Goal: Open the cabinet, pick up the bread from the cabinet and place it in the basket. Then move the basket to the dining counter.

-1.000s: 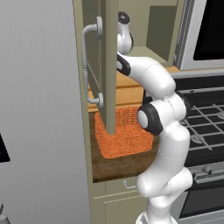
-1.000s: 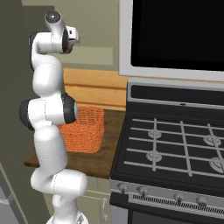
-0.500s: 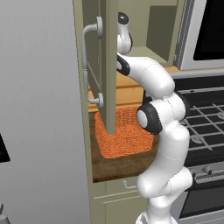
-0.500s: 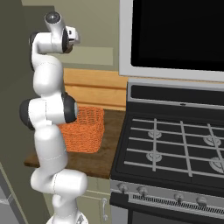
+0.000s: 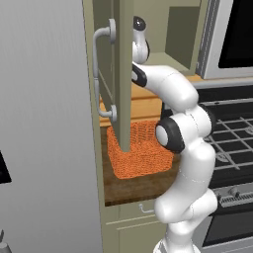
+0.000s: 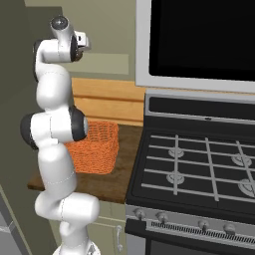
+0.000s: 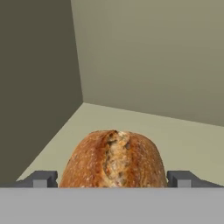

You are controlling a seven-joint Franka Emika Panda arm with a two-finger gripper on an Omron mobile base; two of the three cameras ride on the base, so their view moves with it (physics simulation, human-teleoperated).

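End effector (image 7: 112, 178) reaches into cabinet (image 5: 123, 74), fingertips (image 7: 41, 178) spread wide, one each side of bread (image 7: 113, 158); contact with loaf cannot tell. Bread sits on cabinet shelf, near back corner, crust split along top. Cabinet door swung open, curved silver handle (image 5: 101, 74) on outer face. Basket (image 5: 141, 150) below cabinet on counter (image 6: 107, 182), orange wicker, partly behind door's lower edge. Stove (image 6: 199, 169) right of basket, just beside counter. Microwave (image 6: 199, 42) above stove, right of cabinet.
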